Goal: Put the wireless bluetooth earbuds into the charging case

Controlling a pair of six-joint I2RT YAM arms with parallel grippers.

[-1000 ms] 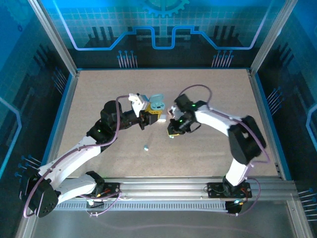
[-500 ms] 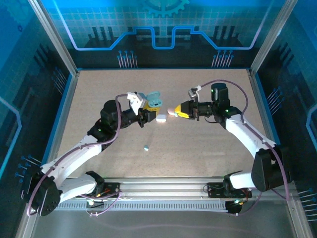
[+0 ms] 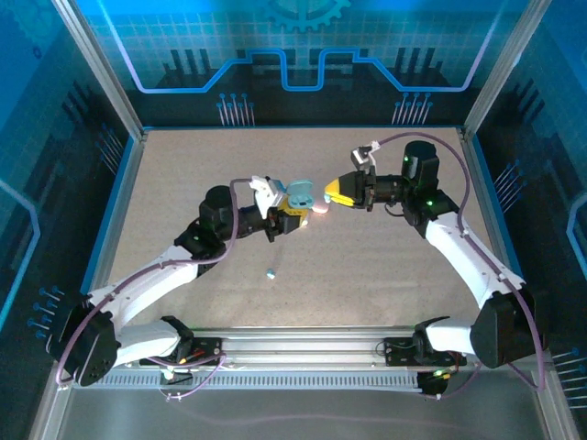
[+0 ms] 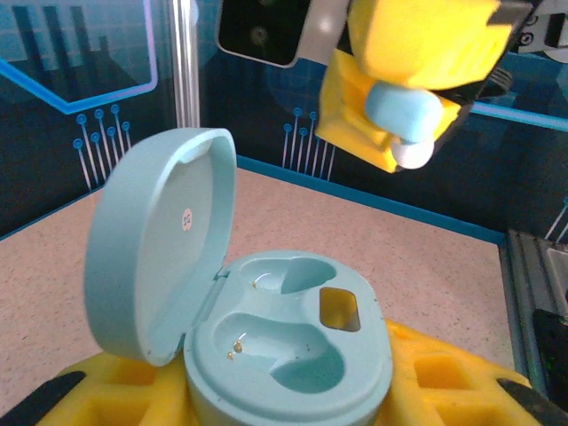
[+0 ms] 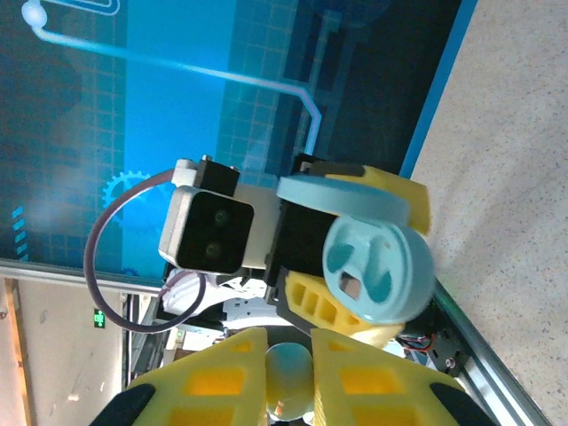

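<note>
Fingers of the left gripper (image 3: 286, 218) clench the base of the light-blue charging case (image 4: 284, 355), held above the middle of the table (image 3: 394, 275), a little toward its far edge. The lid (image 4: 160, 240) stands swung back on its hinge and the two wells face up. The right gripper (image 3: 332, 192) hangs just beside and above the case, pointing at it, its yellow fingers pinched on a light-blue earbud (image 5: 288, 371) with a white tip, apart from the case. A loose earbud (image 3: 271, 272) lies on the table between its middle and near edge. A pale pink piece (image 3: 320, 208) shows beneath the grippers, too small to identify.
</note>
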